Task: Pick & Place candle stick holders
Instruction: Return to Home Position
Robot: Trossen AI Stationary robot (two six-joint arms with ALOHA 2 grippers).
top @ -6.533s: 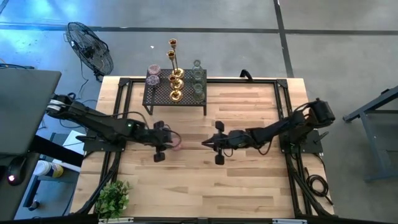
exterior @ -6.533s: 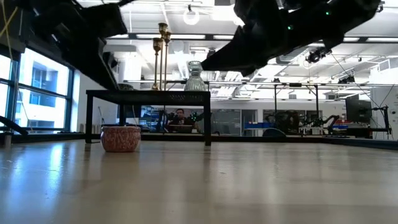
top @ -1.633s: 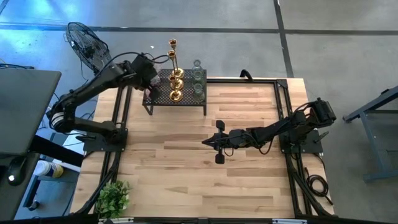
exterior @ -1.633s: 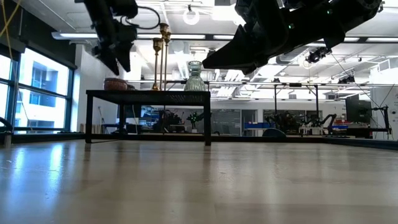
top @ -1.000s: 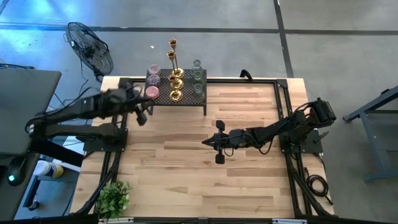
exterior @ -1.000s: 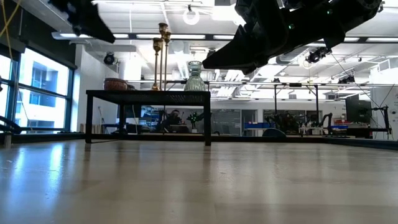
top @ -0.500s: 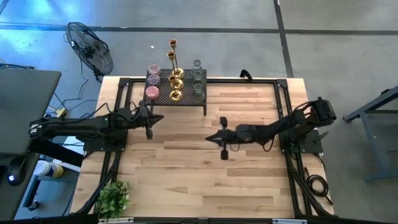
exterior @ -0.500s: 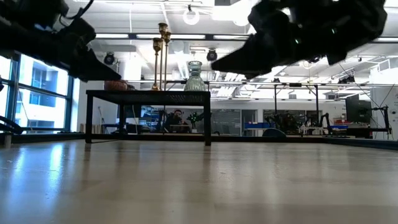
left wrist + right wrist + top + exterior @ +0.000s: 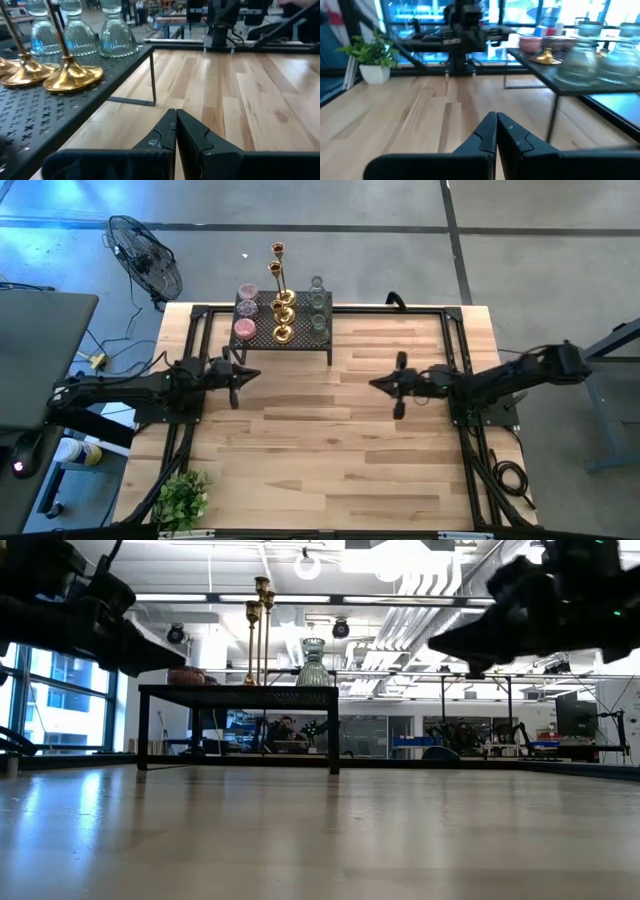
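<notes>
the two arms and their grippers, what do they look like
The left arm and right arm are slim, dark and jointed. The left gripper and right gripper each end in two matte black fingers tapering to a wedge.

The left tool (image 9: 248,374) is pulling back from the rack (image 9: 300,338) to the left side of the surface (image 9: 320,460), and the pink holder (image 9: 243,328) is now sitting on the rack (no longer gripped). The right tool (image 9: 380,384) is withdrawing from the centre toward the right edge.
</notes>
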